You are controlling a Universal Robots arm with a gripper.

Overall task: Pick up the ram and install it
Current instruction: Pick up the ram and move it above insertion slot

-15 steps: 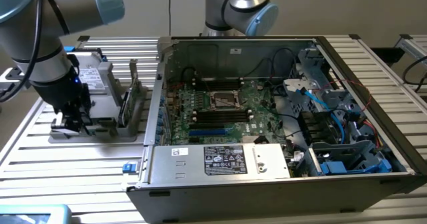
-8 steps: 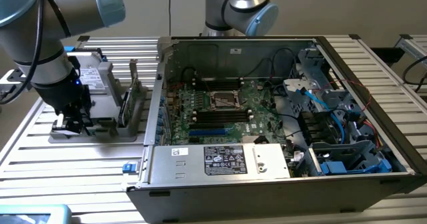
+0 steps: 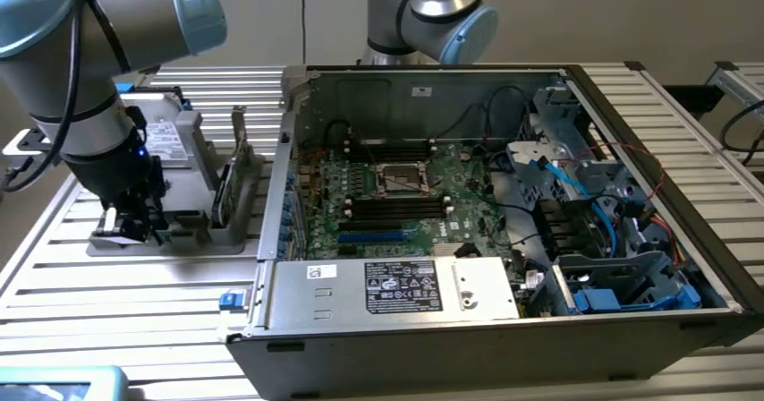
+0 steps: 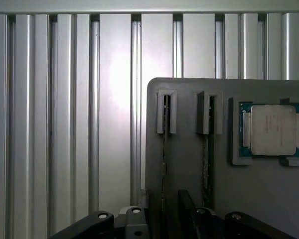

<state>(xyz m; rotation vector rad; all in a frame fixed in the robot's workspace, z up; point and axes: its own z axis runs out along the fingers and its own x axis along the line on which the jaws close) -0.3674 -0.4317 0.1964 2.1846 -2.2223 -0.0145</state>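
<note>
Claw point(image 4: 163, 195): released, its fingers point(image 4: 186, 206) spread to either side of one ram stick with a gap on each side; in the exterior view it hangs low over the near end of the tray point(image 3: 179, 240).
Ram point(image 4: 165, 144): standing on edge in a narrow slot of the grey tray, running in between the claw's fingers, not lifted.
Second stick point(image 4: 208, 149): on edge in the neighbouring slot, just beside the first.
Chip point(image 4: 273, 130): square and silver, lying flat in its own pocket of the tray, beyond the second stick.
Tray position: on the ribbed metal worktop point(image 3: 72, 276), at the exterior view's left of the computer case point(image 3: 478, 352).
Computer case: lying open, green motherboard point(image 3: 394, 195) facing up, well apart from the claw.
</note>
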